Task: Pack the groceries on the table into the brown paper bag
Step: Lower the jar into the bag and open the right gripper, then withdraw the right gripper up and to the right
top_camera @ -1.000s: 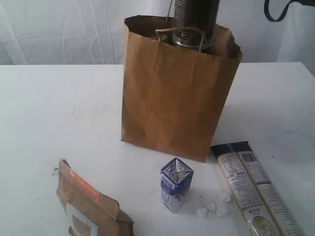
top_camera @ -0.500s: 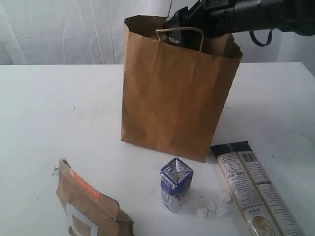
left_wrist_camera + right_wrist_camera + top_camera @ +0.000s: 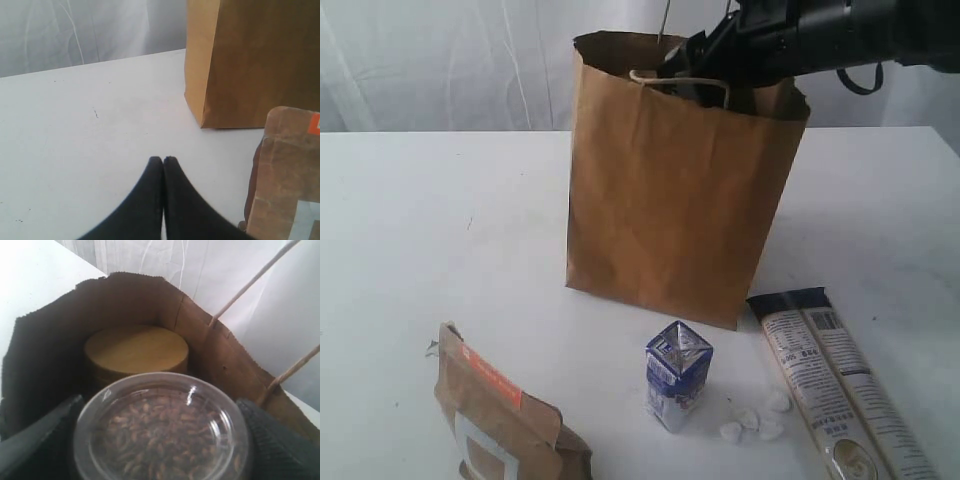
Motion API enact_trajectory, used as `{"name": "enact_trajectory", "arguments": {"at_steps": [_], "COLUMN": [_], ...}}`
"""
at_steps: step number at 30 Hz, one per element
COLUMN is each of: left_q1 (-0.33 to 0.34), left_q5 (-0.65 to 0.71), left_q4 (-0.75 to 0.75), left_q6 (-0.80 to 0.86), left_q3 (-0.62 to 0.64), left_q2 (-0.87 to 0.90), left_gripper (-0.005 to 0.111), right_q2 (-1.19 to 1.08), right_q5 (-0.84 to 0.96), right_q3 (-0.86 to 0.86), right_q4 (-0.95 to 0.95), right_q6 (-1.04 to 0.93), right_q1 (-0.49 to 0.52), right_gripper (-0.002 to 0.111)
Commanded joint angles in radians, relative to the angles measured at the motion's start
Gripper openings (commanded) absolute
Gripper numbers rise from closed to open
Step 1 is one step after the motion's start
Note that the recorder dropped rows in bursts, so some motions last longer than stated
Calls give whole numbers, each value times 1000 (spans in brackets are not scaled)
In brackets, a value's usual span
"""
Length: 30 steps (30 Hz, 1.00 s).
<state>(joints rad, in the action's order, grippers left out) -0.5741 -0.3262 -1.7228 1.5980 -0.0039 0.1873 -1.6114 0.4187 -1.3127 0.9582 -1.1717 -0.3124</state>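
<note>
1. A white curtain (image 3: 440,60) hangs in soft vertical folds across the whole background. It is behind the right gripper (image 3: 705,80) and well apart from it. In the left wrist view it fills the space far ahead of the left gripper (image 3: 163,160).
2. A handful of small white lumps (image 3: 753,420) lie in a loose cluster, some touching. They are far below the right gripper and nearer the camera.
3. A short dark mark (image 3: 95,112) sits on the white surface ahead of the left gripper, clear of its tips.
4. A thin dark line (image 3: 665,18) rises straight up out of view just beside the right gripper. What it is cannot be told.
</note>
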Motion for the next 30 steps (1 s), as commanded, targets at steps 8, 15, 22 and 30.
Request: {"name": "enact_trajectory", "arguments": {"at_steps": [8,15,22,30], "left_q1": [-7,-7,-7,-7], "left_q5": [17,39,39,39], "left_q4": [-22,-22,-22,-22], "left_q6": [-12,-12,-12,-10], "left_q3": [4,4,4,4], "left_q2": [0,0,0,0], "left_gripper": [0,0,0,0], "right_q2": [10,10,36,240], "right_q5": [6,30,86,39], "right_q3": [-10,-10,-13,-13], "right_q4": [9,9,9,-223], "right_q6": [52,52,134,191], "right_q1": [5,5,5,5], "right_gripper": [92,92,92,92]}}
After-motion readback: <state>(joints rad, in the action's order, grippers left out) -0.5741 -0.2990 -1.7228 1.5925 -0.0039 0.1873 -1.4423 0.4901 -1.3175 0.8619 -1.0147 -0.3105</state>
